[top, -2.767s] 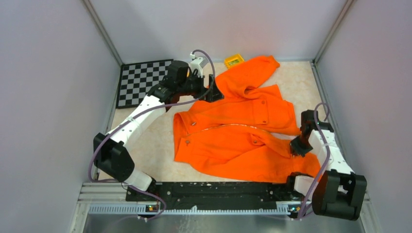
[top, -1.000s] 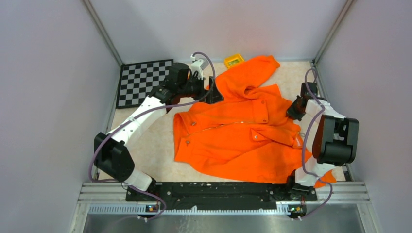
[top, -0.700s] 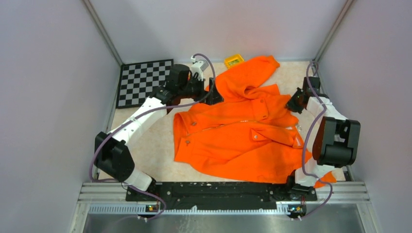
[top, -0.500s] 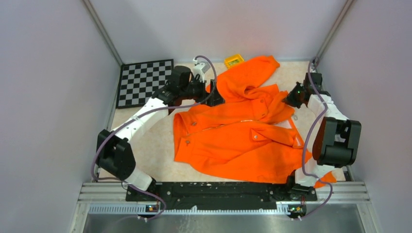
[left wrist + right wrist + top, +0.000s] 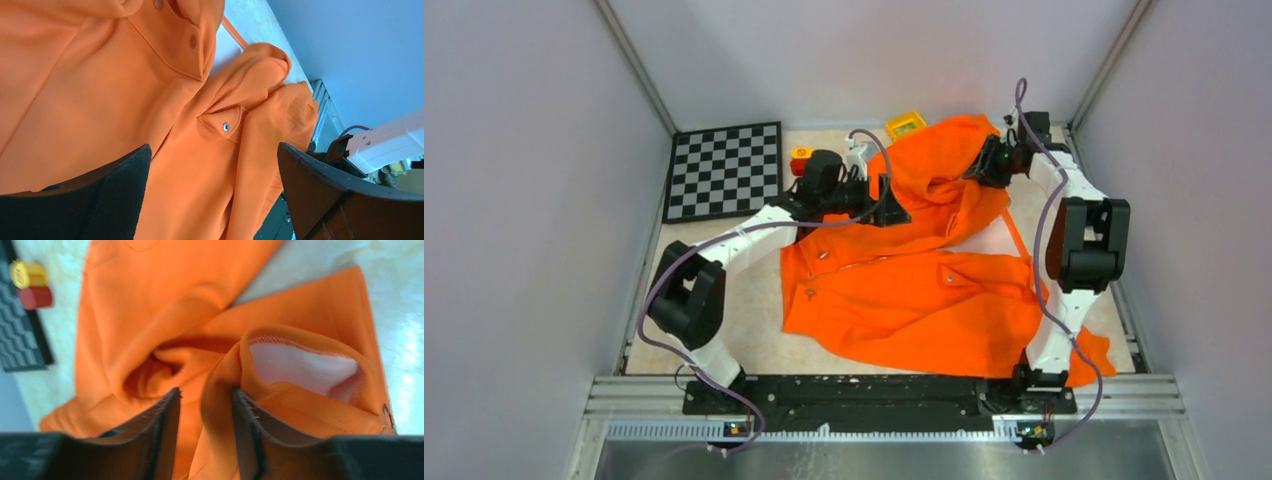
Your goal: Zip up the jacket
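The jacket lies spread on the desk, to the right of the checkerboard. The right end effector, far from the checkerboard, is narrow and is letting go of a fold of the orange fabric. The left end effector, nearer to the checkerboard, stands wide over the jacket, and a silver snap shows between its fingers.

Left of the jacket, a checkerboard

The right gripper has hauled part of the jacket to the far edge, and the left gripper shifted right.
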`<action>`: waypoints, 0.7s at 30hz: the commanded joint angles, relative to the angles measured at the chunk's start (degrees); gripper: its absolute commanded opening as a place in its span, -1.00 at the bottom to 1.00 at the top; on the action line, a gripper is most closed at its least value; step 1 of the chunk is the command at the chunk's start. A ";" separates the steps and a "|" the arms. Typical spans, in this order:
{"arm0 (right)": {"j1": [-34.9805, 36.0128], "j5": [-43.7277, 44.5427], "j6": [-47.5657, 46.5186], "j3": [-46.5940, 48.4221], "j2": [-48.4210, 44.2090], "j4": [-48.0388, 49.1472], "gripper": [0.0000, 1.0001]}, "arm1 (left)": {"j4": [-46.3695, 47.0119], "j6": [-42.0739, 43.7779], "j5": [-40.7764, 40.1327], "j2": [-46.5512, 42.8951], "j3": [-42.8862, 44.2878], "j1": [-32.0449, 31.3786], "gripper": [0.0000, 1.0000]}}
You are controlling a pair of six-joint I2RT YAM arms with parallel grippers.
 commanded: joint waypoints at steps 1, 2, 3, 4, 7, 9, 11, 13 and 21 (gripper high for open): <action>-0.62 6.17 -3.39 4.05 -3.48 -5.22 -0.02 | 4.94 -3.54 1.61 2.03 3.67 -0.77 0.94; -0.66 8.37 -3.30 2.58 -5.36 -4.83 0.04 | 4.23 -2.94 1.30 2.69 4.51 -0.80 0.95; -0.81 9.21 -2.87 0.60 -7.15 -3.93 0.10 | 3.64 -2.41 1.05 3.19 5.13 -0.80 0.95; -1.06 9.09 -2.28 -1.60 -9.26 -2.27 0.15 | 3.16 -1.99 0.81 3.73 5.66 -0.80 0.96; -3.26 7.29 1.66 -9.89 -14.51 4.09 0.21 | 1.76 -1.81 0.92 6.35 7.94 -0.80 0.95; -6.12 3.86 6.87 -15.30 -16.93 8.77 0.21 | 0.78 -2.78 1.37 8.10 9.37 -0.84 0.94; -9.57 -1.81 11.90 -21.03 -18.35 14.17 0.17 | 0.28 -3.81 2.25 9.27 10.46 -0.96 0.94; -12.43 -3.97 14.75 -26.36 -19.66 18.42 0.13 | -0.29 -4.18 2.65 9.88 11.15 -1.56 0.94; -14.10 -7.58 12.04 -29.22 -19.53 21.92 0.19 | -0.58 -1.59 4.30 8.65 10.25 -4.47 0.96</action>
